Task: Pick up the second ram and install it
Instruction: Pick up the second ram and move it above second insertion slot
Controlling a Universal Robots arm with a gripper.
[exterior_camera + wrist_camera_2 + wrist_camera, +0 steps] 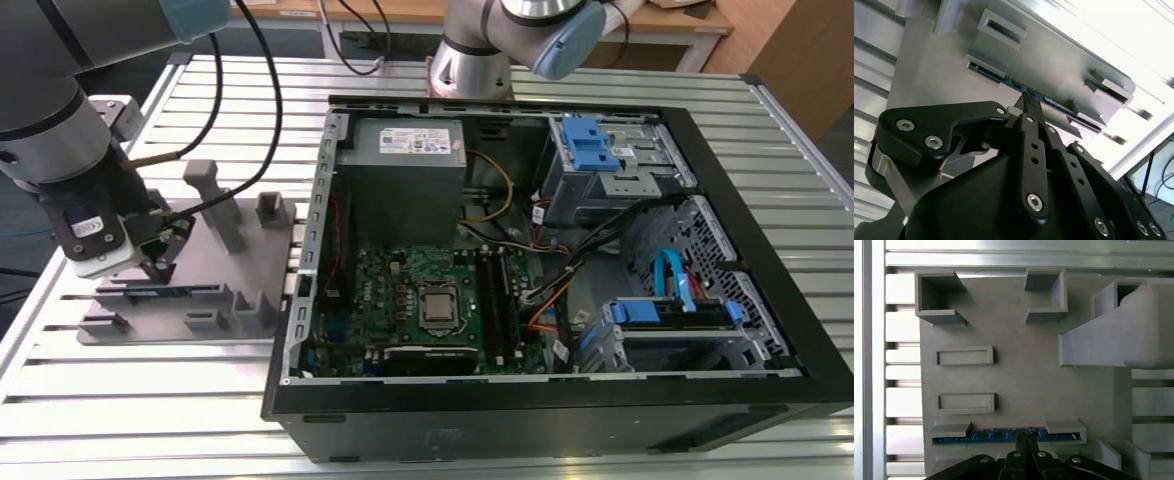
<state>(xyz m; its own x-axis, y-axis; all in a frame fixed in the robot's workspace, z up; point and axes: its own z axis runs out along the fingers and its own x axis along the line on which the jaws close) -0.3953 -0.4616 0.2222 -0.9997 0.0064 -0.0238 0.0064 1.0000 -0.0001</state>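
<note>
Gripper point(1026, 436) sat low over the grey fixture point(1019, 375), its fingers drawn narrow and pinched on the top edge of the ram point(984, 435) at about mid-length. Going by both wrist views, I took that as a grip on it. The ram stood on edge in a holder along the fixture's edge, its ends tucked behind two small blocks point(951, 430), not yet lifted. So I read this as the pick-up step: grasp made, install untouched. A clean lift would, I judged, call for a straight pull out of the holder with no tilt, since the stick is thin and the blocks hug it. Farther off, toward the exterior view's right, the open case point(534, 400) lay on the slatted table point(134, 420), and its board point(400, 275) showed the long slots point(495, 290) waiting.
</note>
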